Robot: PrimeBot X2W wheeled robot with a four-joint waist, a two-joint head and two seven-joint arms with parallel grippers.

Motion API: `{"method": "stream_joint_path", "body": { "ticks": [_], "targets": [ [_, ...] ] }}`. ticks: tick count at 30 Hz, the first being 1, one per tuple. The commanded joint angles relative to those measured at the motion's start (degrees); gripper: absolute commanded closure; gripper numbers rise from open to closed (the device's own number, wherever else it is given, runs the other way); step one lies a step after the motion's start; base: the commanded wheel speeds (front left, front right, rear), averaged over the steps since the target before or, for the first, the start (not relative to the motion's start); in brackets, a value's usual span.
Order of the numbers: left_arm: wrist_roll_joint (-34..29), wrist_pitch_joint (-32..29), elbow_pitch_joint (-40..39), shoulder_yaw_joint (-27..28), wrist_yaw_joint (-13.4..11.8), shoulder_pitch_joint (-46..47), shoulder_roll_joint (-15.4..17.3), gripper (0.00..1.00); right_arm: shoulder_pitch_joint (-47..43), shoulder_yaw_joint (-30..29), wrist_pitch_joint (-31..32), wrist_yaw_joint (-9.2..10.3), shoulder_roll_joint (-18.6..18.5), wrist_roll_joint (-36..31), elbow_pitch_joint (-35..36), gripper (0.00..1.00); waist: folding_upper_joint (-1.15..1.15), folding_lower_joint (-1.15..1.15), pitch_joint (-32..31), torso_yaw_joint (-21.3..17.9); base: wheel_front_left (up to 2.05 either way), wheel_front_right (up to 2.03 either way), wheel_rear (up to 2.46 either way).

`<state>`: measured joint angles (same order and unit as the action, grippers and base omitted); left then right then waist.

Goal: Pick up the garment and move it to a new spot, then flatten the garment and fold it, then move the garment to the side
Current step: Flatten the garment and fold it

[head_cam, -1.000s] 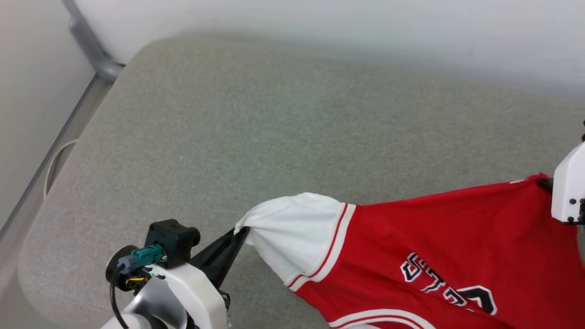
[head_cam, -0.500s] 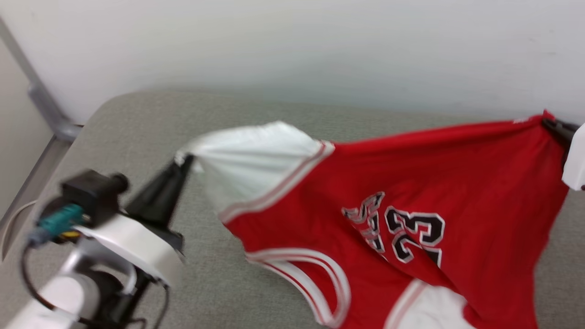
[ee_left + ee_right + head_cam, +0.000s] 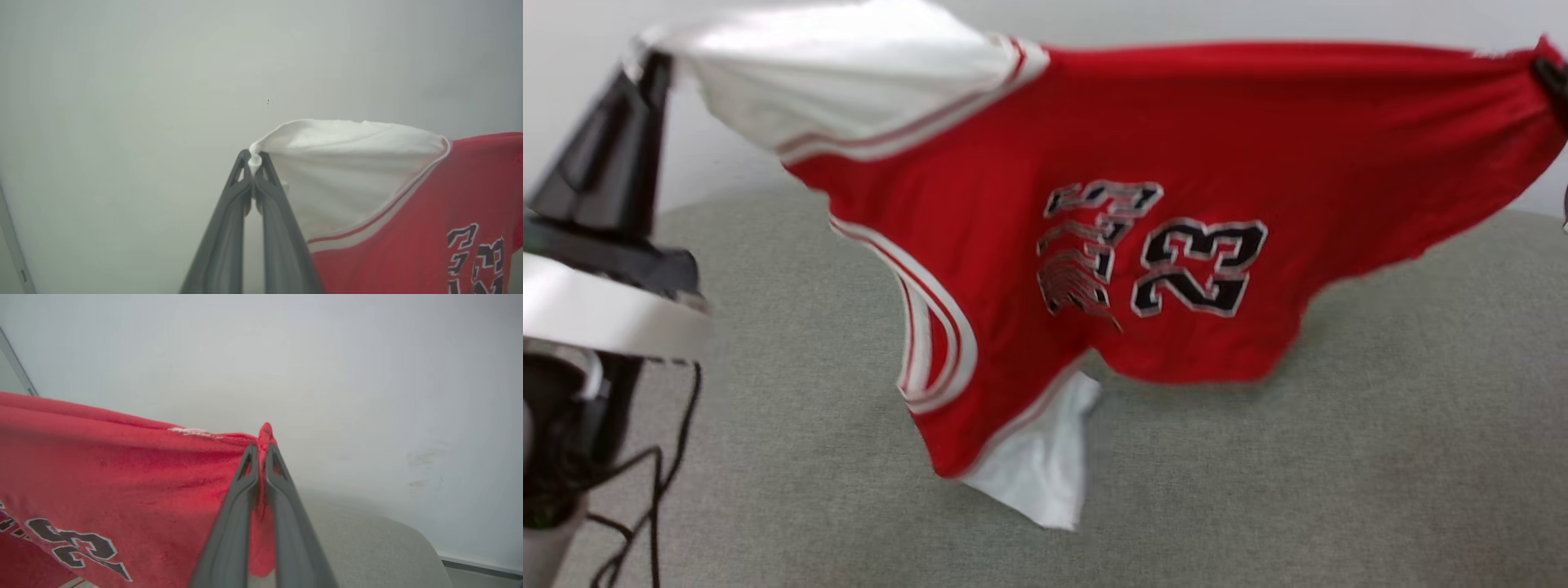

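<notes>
Clearly the first step is in hand: the garment (image 3: pixel 1192 122) is off the surface (image 3: pixel 1339 474) and hangs in the air, stretched sideways between both arms in front of a pale wall (image 3: pixel 122 81). The left gripper (image 3: pixel 254 157) is pressed together on the tip of a white sleeve (image 3: pixel 347 163). The right gripper (image 3: pixel 260 448) is pinched on a red corner at the far end. The top edge runs fairly taut between them, and the number (image 3: pixel 1196 269) faces the head camera. The other sleeve (image 3: pixel 1037 465) dangles lowest, close above the surface; whether it touches I cannot tell, as the head view is blurred.

I judge the pick-up done and the carry to a new spot under way; flattening, folding and moving aside are all left. The next move calls for both pinches to hold while the arms travel together, keeping the top edge taut. Then comes a slow lowering so the hanging cloth lands first and spreads, not bunches.
</notes>
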<state>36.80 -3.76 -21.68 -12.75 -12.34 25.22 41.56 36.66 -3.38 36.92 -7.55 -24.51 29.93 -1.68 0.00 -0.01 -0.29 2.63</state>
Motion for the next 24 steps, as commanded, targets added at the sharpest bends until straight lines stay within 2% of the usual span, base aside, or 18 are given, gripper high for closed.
{"method": "stream_joint_path", "body": {
  "ticks": [1,6,10,18,24],
  "targets": [
    [-0.54,0.61,0.37,0.97,-0.37,1.63,0.52,1.0,1.47,-0.82,-0.65,0.12,0.3,-0.32,0.47,1.0,0.0,0.01,0.26,-0.34,0.0,0.0,0.0],
    [-1.48,2.06,1.06,3.39,-0.48,6.16,1.65,1.0,3.7,-2.02,-1.59,0.12,1.68,-1.37,2.48,1.0,0.0,0.01,1.4,-1.39,0.0,0.0,0.0],
    [-2.41,1.73,1.91,3.79,0.6,9.55,3.3,1.0,6.02,-3.23,-2.54,0.13,2.65,-2.31,3.5,1.0,0.0,0.01,3.3,-1.84,0.0,0.0,0.0],
    [-4.49,0.86,5.87,3.96,5.14,18.03,8.35,1.0,12.35,-5.53,-5.64,0.14,4.16,-5.97,3.72,1.0,0.0,0.01,10.27,-2.12,0.0,0.0,0.0],
    [-5.99,0.25,10.05,2.03,9.77,28.84,9.94,1.0,19.84,-6.54,-7.87,0.14,4.83,-9.17,2.0,1.0,0.0,0.01,18.1,-1.58,0.0,0.0,0.0]
  ]
}}
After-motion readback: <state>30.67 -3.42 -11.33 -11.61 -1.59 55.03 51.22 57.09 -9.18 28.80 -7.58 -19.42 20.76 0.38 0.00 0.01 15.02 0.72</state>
